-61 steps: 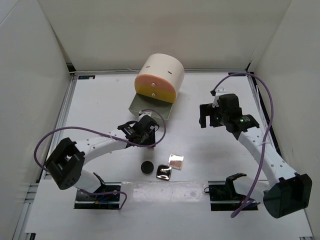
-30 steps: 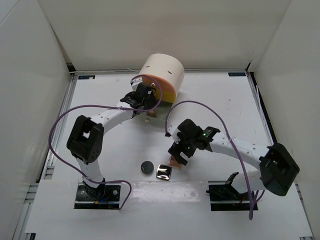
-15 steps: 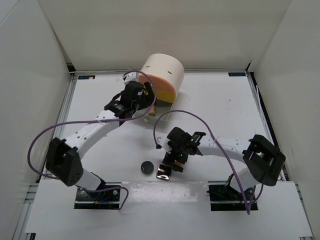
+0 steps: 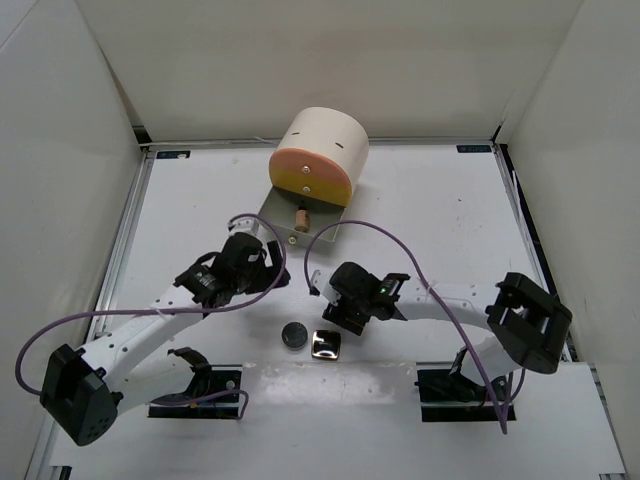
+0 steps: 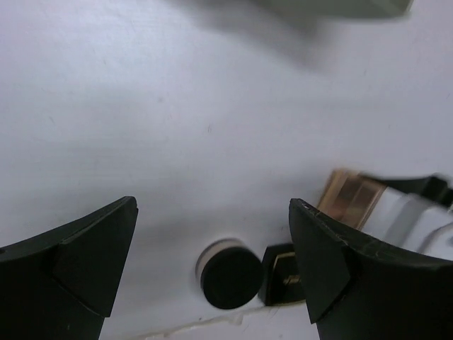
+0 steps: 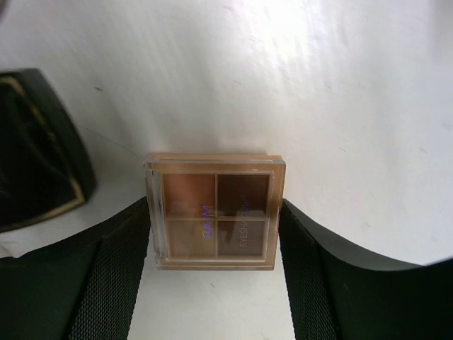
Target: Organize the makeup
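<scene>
Brown-toned, the clear palette (image 6: 216, 212) was now clamped in the right claw (image 6: 214, 234), ready for carrying to the drawer (image 4: 278, 215); the left claw (image 5: 212, 207), back from there, hovered wide and empty.

The clear case (image 6: 216, 211) shows four brown squares, round compact (image 5: 230, 275) black, cylinder (image 4: 320, 140) cream with orange front

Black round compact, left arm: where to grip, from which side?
Probably best: come straight down, pinch the rim of the black round compact across its diameter. It lies flat, so no side entry. Set the jaws near-far: the square compact sits close on its right. The left gripper is open. The right gripper holds the eyeshadow palette.
</scene>
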Robot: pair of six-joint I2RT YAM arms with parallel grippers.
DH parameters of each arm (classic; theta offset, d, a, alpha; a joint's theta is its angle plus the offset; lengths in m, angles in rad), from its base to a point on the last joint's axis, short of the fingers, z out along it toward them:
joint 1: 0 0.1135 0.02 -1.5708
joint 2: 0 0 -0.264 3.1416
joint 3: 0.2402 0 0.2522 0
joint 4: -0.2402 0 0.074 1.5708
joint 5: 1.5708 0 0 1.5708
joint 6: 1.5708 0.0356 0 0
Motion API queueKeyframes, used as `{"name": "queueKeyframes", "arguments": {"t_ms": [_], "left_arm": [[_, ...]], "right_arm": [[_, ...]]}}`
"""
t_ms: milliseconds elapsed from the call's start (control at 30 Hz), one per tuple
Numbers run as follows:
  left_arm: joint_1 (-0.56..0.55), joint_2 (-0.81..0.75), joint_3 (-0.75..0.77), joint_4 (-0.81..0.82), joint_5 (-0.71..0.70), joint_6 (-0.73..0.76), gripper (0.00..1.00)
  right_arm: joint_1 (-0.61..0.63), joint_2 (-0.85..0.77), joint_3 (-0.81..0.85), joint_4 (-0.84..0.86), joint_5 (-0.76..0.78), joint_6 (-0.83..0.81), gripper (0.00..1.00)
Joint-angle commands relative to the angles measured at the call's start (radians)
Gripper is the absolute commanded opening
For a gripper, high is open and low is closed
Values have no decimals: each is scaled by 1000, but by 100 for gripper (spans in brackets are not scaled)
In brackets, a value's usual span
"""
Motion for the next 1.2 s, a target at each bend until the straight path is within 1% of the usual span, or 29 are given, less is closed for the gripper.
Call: {"name": "queueKeyframes", "arguments": {"t_ms": [0, 67, 100, 167, 233, 267, 333, 367, 400, 500, 533, 600, 700, 800, 867, 933, 1000, 1033, 1100, 1133, 1167], "left_arm": [[-56, -30, -46, -13, 114, -4, 98], [-89, -20, -57, -26, 127, 22, 98], [-124, -8, -63, -44, 124, 30, 98], [-158, -5, -75, -50, 117, 44, 98], [-201, -8, -118, -14, 120, 42, 98], [-211, -17, -138, 11, 125, 38, 98], [-237, -27, -190, 84, 146, 38, 98], [-244, -24, -204, 95, 145, 32, 98], [-254, -17, -216, 133, 143, 30, 98], [-264, 7, -215, 158, 147, 24, 98], [-277, 25, -215, 171, 147, 22, 98], [-287, 44, -210, 183, 143, 25, 98], [-300, 75, -201, 181, 127, 29, 98], [-306, 99, -187, 177, 117, 38, 98], [-315, 117, -184, 165, 116, 39, 98], [-321, 127, -187, 165, 110, 38, 94], [-324, 134, -187, 168, 104, 35, 89], [-321, 148, -184, 171, 101, 39, 80], [-321, 179, -175, 184, 96, 41, 73], [-321, 185, -172, 191, 93, 44, 67], [-321, 197, -170, 195, 76, 44, 65]], "right_arm": [[-10, -100, -7, 19, 126, -34, 28], [-32, -152, 38, 68, 144, -80, 28], [-41, -161, 62, 80, 138, -96, 28], [-96, -152, 153, 129, 114, -126, 29], [-130, -125, 243, 160, 95, -140, 29], [-151, -82, 274, 209, 133, -145, 30], [-170, -36, 350, 258, 138, -146, 29], [-191, 19, 372, 311, 150, -131, 29], [-197, 50, 427, 329, 153, -119, 29], [-222, 176, 513, 353, 187, -82, 30], [-222, 206, 559, 359, 205, -80, 33], [-219, 280, 590, 366, 236, -62, 37], [-222, 341, 633, 379, 255, -33, 38], [-222, 366, 664, 340, 273, 1, 43], [-222, 366, 662, 326, 273, 12, 55], [-222, 357, 652, 320, 255, 18, 61], [-222, 357, 649, 312, 252, 18, 76], [-222, 354, 649, 303, 242, 9, 83], [-219, 348, 659, 295, 242, 9, 84], [-222, 336, 659, 265, 242, 10, 84], [-222, 323, 659, 261, 242, 9, 85]]}}
